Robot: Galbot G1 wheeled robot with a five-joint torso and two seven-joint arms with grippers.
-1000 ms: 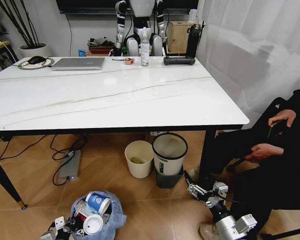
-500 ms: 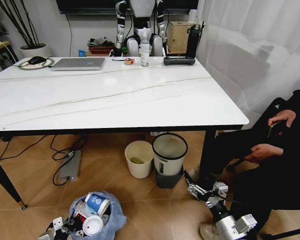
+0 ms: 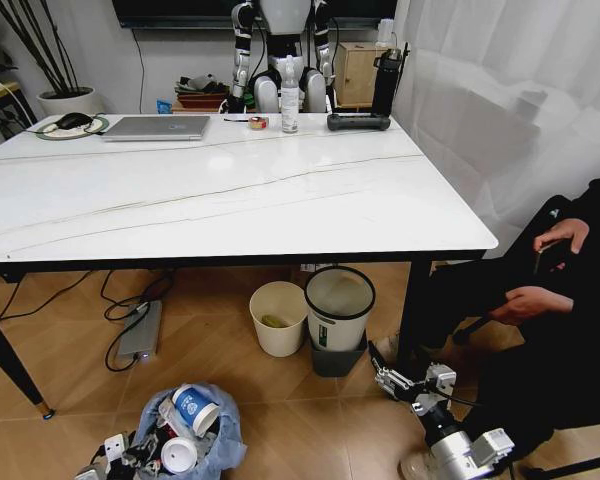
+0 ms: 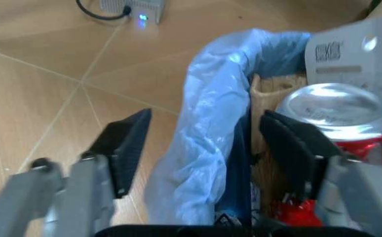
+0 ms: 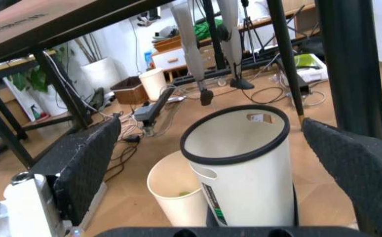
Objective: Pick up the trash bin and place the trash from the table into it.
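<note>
My left claw (image 4: 204, 148), jaws wide, straddles the rim of the bin (image 3: 225, 435) on the floor: one finger outside the blue bag, one inside beside the trash (image 3: 185, 425). To let go well, I judge I should open around rim and liner together, clear of the can (image 4: 332, 116). My right claw (image 5: 227, 158) hangs spread and empty, low near the table (image 3: 230, 195) leg.
</note>
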